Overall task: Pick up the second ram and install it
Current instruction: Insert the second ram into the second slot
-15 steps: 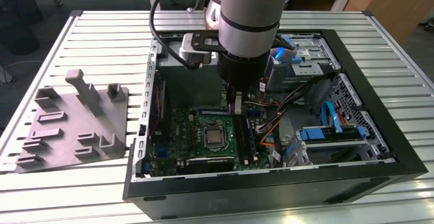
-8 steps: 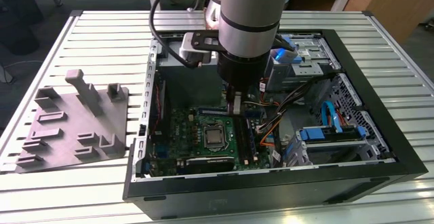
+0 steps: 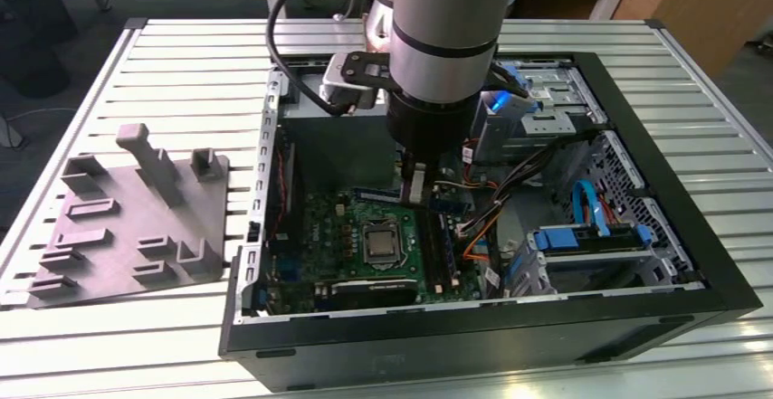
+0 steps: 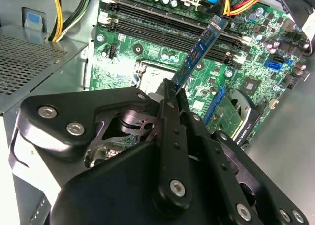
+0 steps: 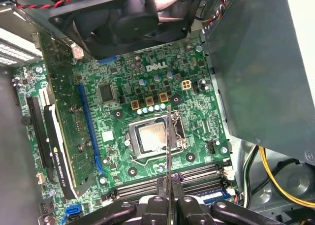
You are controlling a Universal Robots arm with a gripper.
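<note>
My gripper is shut on the second ram, a thin dark blue stick with a pale label strip. The stick juts out from the black fingers and hangs just above the long black memory slots of the green motherboard, apart from them. In the first wrist view the ram appears edge-on as a thin line over the CPU socket, with the slots close to the gripper. In the exterior view the gripper reaches down into the open computer case.
A grey fixture plate lies on the slatted table at the exterior view's left. Inside the case, orange and yellow cables, an expansion card, a fan, the power supply box and blue drive bays crowd around the motherboard.
</note>
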